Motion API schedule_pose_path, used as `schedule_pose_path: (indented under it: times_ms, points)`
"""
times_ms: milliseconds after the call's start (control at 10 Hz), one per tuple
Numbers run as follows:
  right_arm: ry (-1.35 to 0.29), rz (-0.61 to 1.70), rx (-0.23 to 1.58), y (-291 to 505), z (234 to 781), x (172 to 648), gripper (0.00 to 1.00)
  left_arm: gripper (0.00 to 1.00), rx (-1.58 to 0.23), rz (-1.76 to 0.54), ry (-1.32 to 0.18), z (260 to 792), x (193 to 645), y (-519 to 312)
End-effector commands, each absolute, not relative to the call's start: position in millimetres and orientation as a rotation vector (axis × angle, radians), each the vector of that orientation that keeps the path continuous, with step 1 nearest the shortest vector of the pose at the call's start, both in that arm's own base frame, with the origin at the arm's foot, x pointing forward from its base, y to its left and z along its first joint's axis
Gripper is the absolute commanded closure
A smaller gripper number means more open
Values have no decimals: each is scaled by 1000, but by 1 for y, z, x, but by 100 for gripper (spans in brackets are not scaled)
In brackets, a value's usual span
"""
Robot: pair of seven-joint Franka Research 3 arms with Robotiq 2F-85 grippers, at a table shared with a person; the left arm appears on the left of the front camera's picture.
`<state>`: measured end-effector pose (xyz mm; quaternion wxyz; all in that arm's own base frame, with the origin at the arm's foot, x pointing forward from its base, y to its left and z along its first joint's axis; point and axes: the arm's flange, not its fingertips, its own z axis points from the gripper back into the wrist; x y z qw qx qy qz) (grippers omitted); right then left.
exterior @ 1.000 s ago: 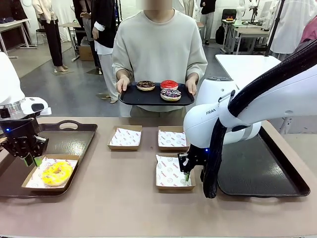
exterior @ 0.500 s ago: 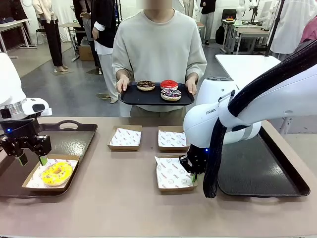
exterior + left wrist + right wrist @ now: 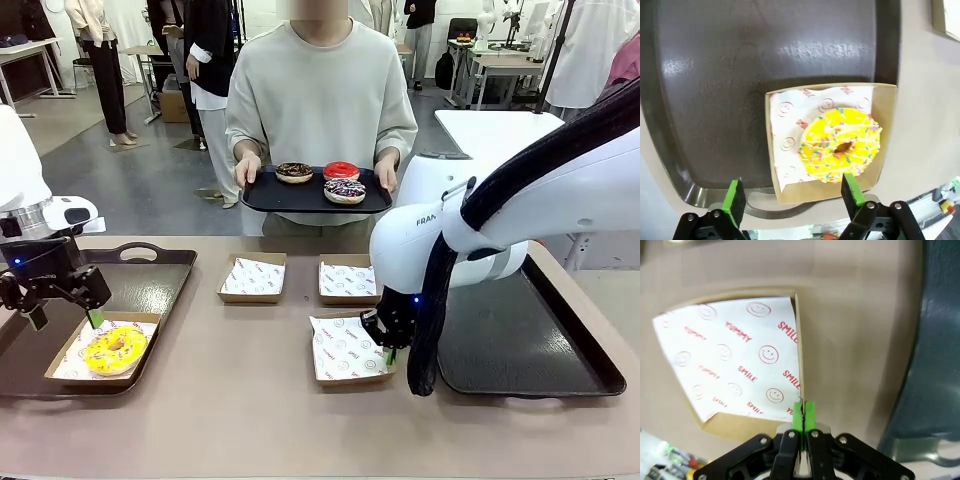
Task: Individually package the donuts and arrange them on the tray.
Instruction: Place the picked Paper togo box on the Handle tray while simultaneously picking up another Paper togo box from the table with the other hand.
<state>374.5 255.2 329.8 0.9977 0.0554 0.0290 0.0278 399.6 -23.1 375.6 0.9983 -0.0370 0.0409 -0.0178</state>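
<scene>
Three sit on the person's black tray (image 3: pixel 262 203) in front: brown donut (image 3: pixel 294 172), red donut (image 3: pixel 341 170), sprinkled purple donut (image 3: pixel 345 190). Left wrist: the left gripper (image 3: pixel 791 190) gapes above the boxed yellow-iced donut (image 3: pixel 841 145). Right wrist: the right gripper (image 3: pixel 802 410) pinches a brown cardboard box (image 3: pixel 797 340) by its wall.

Open desk (image 3: pixel 230 410) along the near edge. Left tray (image 3: pixel 145 285) bare behind the boxed yellow donut (image 3: pixel 113 349). Right hand (image 3: pixel 388 352) pinches the near box (image 3: pixel 338 350); its arm (image 3: pixel 440 250) stands between box and right tray (image 3: pixel 540 350).
</scene>
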Motion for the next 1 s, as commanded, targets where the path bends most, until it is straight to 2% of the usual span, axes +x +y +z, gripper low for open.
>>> schedule_pose_path:
  times_ms: [0, 200, 500, 900]
  points:
    - [54, 92, 169, 249, 378, 357, 100, 0, -301, -110, 97, 397, 395, -7]
    - [-5, 83, 181, 231, 443, 348, 100, 0, -626, -186, 54, 426, 382, 31]
    - [-19, 47, 168, 218, 504, 359, 100, 0, -1001, -241, -26, 444, 366, 93]
    - [10, -18, 181, 212, 549, 403, 100, 0, -1320, -95, -139, 422, 357, 182]
